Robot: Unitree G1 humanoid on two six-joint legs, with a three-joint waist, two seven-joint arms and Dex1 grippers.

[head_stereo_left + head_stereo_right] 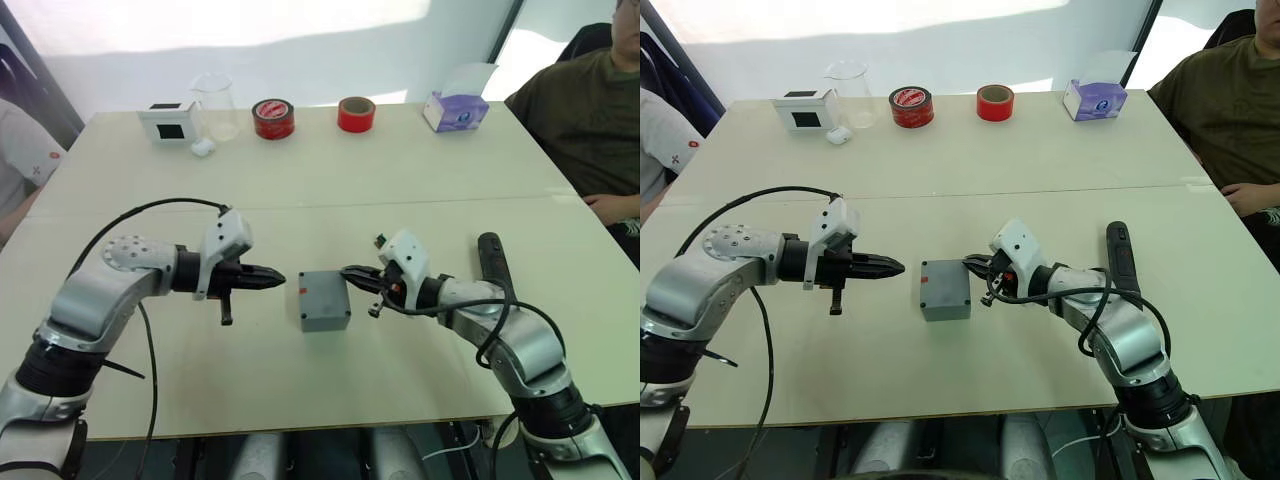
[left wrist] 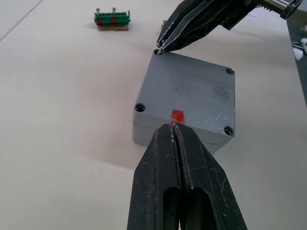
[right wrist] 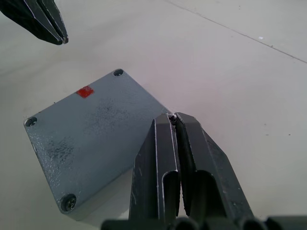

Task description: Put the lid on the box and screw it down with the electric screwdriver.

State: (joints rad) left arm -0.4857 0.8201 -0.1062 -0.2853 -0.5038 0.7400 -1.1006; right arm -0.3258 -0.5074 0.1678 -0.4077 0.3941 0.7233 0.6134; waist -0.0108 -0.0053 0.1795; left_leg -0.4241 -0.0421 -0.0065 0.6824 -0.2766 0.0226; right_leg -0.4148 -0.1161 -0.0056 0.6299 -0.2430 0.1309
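Note:
The grey box (image 1: 324,300) sits mid-table with the lid (image 2: 192,96) lying flat on it, a red mark on the lid's top and screw holes at its corners. My left gripper (image 1: 281,280) hovers just left of the box, shut and empty, its tips pointing at the red mark. My right gripper (image 1: 345,271) is shut with its tips at the lid's far right corner hole (image 2: 157,51); a tiny pale glint shows there, too small to name. The black electric screwdriver (image 1: 492,262) lies on the table beyond my right forearm.
Along the far edge stand a white box with a black screen (image 1: 167,122), a clear beaker (image 1: 215,105), two red tape rolls (image 1: 273,118) and a tissue box (image 1: 456,110). A small green terminal block (image 2: 112,20) lies behind the box. People sit at both sides.

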